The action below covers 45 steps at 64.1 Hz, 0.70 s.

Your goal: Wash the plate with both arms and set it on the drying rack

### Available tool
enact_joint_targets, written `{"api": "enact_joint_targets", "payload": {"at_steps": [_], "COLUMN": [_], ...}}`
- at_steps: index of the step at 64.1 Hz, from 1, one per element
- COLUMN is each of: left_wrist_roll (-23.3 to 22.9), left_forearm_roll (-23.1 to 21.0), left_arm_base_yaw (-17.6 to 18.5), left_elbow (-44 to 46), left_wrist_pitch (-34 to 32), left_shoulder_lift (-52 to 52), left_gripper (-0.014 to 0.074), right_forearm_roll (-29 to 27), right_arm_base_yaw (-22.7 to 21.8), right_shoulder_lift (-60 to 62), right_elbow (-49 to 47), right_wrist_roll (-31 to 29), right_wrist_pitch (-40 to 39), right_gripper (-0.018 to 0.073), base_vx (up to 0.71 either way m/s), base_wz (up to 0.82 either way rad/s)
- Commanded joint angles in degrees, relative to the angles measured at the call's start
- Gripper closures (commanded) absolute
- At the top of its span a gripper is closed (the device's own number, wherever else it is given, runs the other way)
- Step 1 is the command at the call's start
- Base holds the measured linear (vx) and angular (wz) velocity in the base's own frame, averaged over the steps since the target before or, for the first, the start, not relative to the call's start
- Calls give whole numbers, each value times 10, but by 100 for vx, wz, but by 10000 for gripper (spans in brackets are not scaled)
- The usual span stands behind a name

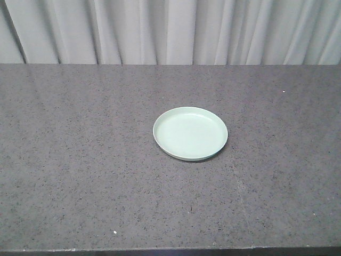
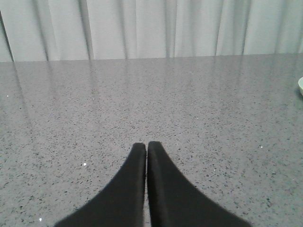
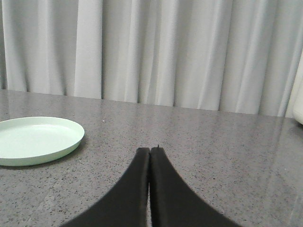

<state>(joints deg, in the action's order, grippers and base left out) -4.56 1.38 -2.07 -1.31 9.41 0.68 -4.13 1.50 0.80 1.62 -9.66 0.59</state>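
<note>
Well, up close the left gripper is pressing its two black fingers together on nothing, and the right gripper is doing the same. Both are hanging over the grey speckled counter. Farther out, the plate is lying flat near the middle of the counter, apart from both grippers. Behind it, a white curtain is hanging.

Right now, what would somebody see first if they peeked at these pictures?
A pale green plate sits near the middle of a speckled grey counter. A white curtain hangs behind. The black left end effector and right end effector are closed, holding nothing.
</note>
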Motion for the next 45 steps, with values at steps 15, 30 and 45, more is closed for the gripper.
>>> {"api": "enact_joint_targets", "payload": {"at_steps": [15,30,45], "left_wrist_roll": [-2,-2,-2], "left_forearm_roll": [-1,-1,-1], "left_arm_base_yaw": [5,5,5], "left_elbow": [-13,-13,-13], "left_wrist_pitch": [-41,-41,-41], "left_shoulder_lift": [8,8,8], "left_gripper": [603,603,603], "right_forearm_roll": [2,2,2], "right_arm_base_yaw": [-4,-4,-4], "right_shoulder_lift": [5,5,5], "right_elbow": [1,1,1], "right_wrist_roll": [-1,-1,-1], "right_wrist_pitch": [-44,-44,-44], "right_gripper": [563,563,563], "base_vx": [0,0,0], "base_wz": [0,0,0]}}
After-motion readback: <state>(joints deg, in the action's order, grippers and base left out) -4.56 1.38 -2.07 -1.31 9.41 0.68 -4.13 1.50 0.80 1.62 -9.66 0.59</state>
